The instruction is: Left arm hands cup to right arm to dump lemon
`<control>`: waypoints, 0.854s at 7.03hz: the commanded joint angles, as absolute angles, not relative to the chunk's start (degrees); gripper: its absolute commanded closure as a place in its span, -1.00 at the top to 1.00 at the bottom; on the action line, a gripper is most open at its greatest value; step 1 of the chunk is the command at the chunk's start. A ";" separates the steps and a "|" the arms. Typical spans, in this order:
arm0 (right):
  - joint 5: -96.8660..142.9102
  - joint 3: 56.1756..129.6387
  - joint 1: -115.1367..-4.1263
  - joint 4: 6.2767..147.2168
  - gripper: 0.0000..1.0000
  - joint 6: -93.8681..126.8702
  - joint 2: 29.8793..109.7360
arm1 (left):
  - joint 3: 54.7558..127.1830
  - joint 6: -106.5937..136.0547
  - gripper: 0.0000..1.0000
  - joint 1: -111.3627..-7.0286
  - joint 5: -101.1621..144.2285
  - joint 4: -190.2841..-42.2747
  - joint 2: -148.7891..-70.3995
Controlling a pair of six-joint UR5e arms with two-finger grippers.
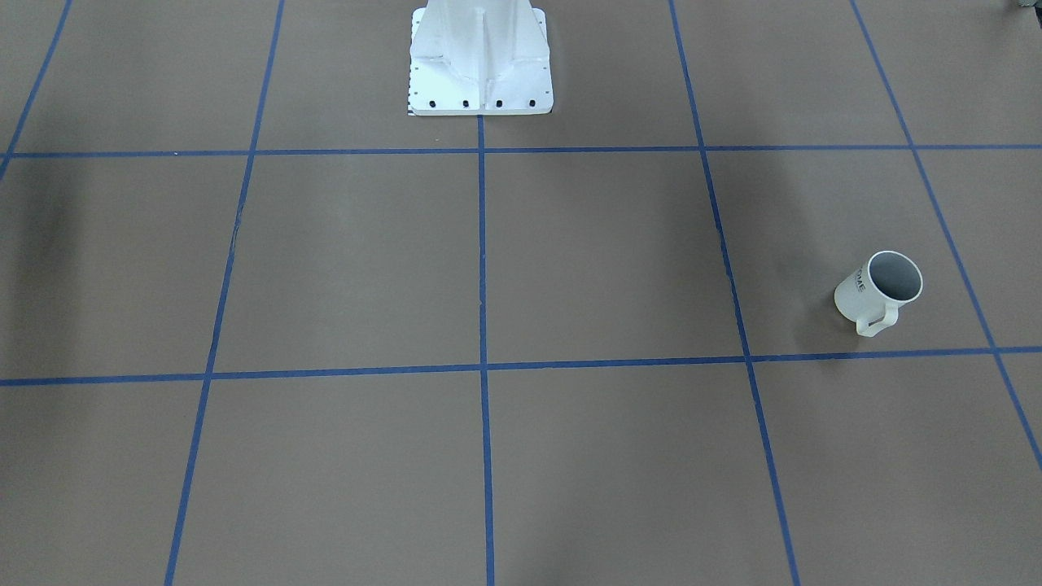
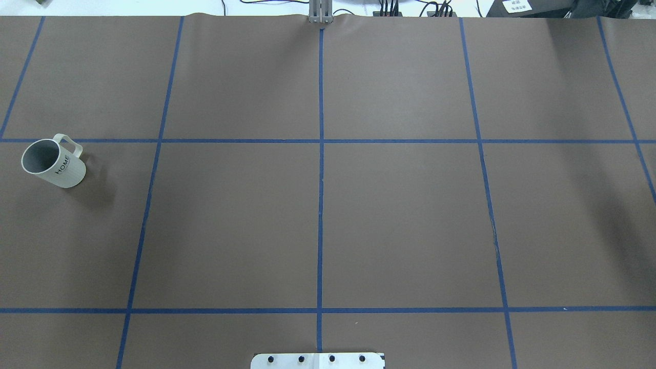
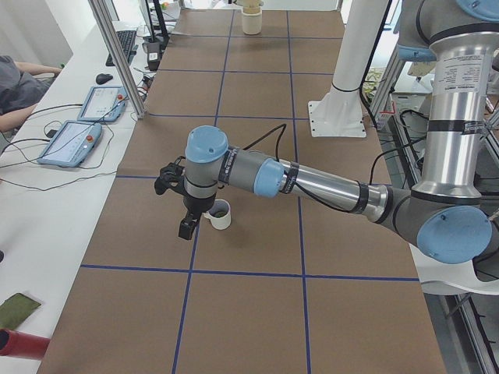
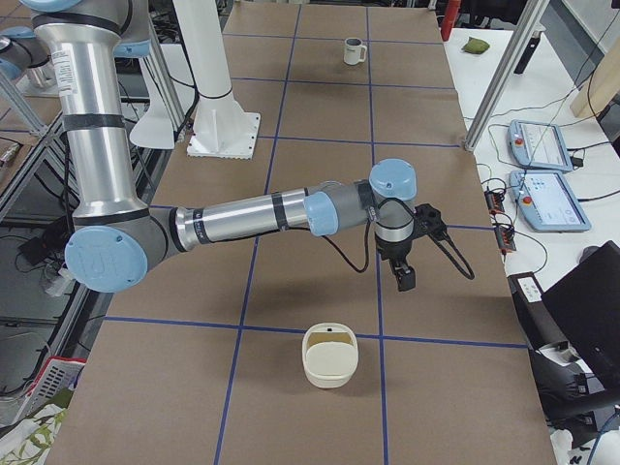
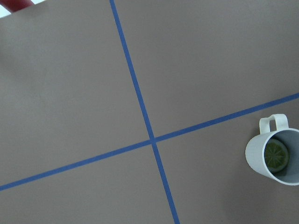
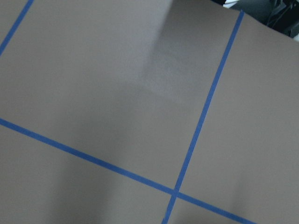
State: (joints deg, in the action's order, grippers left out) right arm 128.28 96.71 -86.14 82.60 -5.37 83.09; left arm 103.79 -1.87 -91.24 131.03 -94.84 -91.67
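The cup, white and smooth with "HOME" on its side, stands upright at the table's left end, handle away from the robot. It also shows in the front view and far off in the right view. In the left wrist view the cup holds a dark green lemon. In the left view my left gripper hangs close beside the cup; I cannot tell its state. My right gripper hovers over bare table; I cannot tell its state.
A cream container sits on the table's right end, near my right gripper; it also shows far off in the left view. The white pedestal base stands at the robot's edge. Teach pendants lie beside the table.
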 commanded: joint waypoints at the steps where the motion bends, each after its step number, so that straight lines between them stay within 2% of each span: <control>1: 128.32 100.17 -84.65 79.54 1.00 -1.16 82.71 | 103.45 6.58 1.00 -90.36 131.39 -101.65 -92.46; 3: 128.24 101.61 -76.52 76.05 1.00 -0.97 81.40 | 99.24 7.38 1.00 -87.39 133.67 -110.79 -92.29; 6: 128.32 102.39 -72.43 75.59 1.00 3.58 77.10 | 97.04 16.03 1.00 -78.16 133.24 -113.55 -92.81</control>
State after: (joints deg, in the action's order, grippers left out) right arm 128.32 102.13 -74.26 75.75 1.12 79.05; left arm 97.88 11.04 -81.48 133.38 -112.54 -92.83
